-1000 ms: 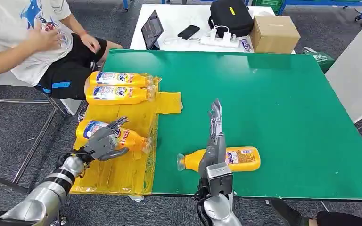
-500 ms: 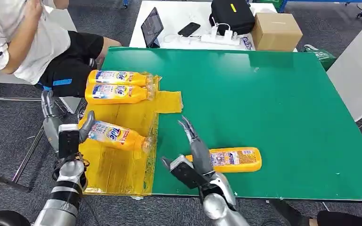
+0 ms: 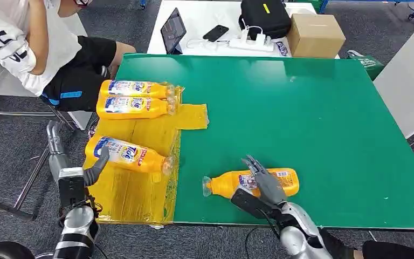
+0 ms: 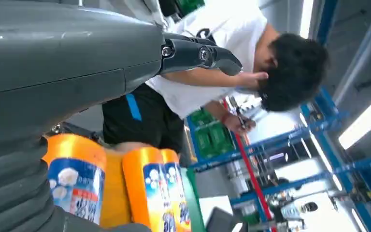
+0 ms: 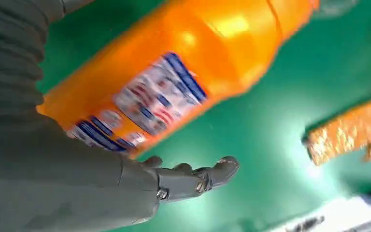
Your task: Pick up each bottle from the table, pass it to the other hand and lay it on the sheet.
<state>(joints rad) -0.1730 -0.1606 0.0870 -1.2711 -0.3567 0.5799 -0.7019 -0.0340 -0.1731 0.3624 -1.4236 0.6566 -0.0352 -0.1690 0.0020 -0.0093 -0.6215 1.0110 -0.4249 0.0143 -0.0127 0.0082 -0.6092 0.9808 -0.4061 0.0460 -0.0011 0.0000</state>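
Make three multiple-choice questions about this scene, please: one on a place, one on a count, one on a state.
1. Where does the bottle nearest the right hand lie?
A. on the green table
B. on the yellow sheet
C. on the floor

2. How many bottles lie on the yellow sheet?
A. one
B. three
C. five

3. What does the left hand hold?
A. a bottle
B. a phone
C. nothing

Answers:
1 A: the bottle lies on the bare green table, under the right hand.
2 B: two bottles lie side by side on the yellow sheet, and a third nearer the robot.
3 C: the left hand has its fingers spread, with nothing in them.
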